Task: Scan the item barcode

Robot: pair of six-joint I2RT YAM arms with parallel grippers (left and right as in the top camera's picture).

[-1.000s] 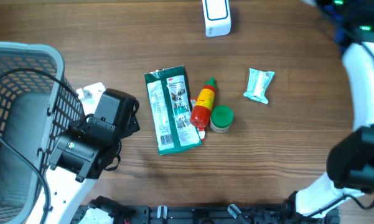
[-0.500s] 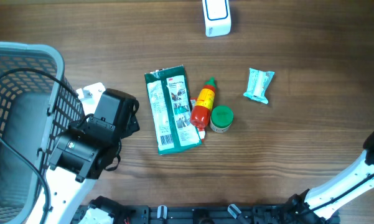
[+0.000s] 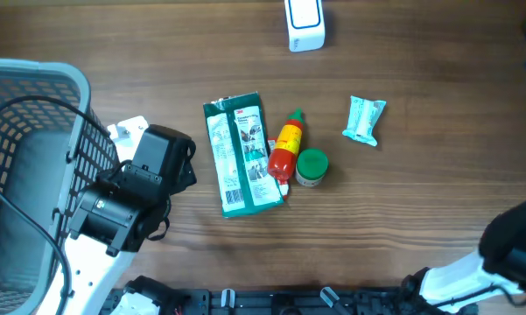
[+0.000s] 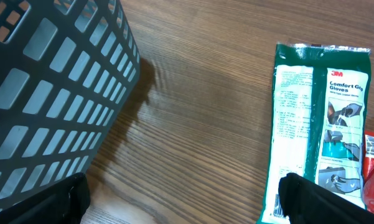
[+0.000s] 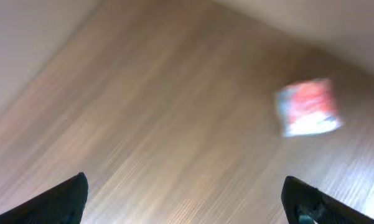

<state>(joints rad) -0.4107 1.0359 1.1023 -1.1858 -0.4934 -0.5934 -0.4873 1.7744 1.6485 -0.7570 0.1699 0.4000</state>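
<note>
Mid-table lie a green glove packet (image 3: pixel 241 154), a red and yellow sauce bottle (image 3: pixel 285 149), a green-lidded jar (image 3: pixel 312 166) and a pale blue packet (image 3: pixel 365 119). A white box-shaped device (image 3: pixel 305 23) stands at the far edge. In the left wrist view my left gripper (image 4: pixel 187 205) is open over bare wood. The glove packet (image 4: pixel 317 118) lies just beyond its right finger, barcode end nearest. My right gripper (image 5: pixel 190 202) is open and empty. Its view is blurred and shows wood with a red and pale blue packet (image 5: pixel 308 107). Only part of the right arm (image 3: pixel 516 241) shows overhead.
A dark mesh basket (image 3: pixel 26 105) fills the left side, close against my left arm (image 3: pixel 127 197). The same basket (image 4: pixel 50 81) takes up the upper left of the left wrist view. A cable runs across the basket.
My right arm has swung out to the right, mostly past the picture's right edge. The items and my left arm have not moved.
</note>
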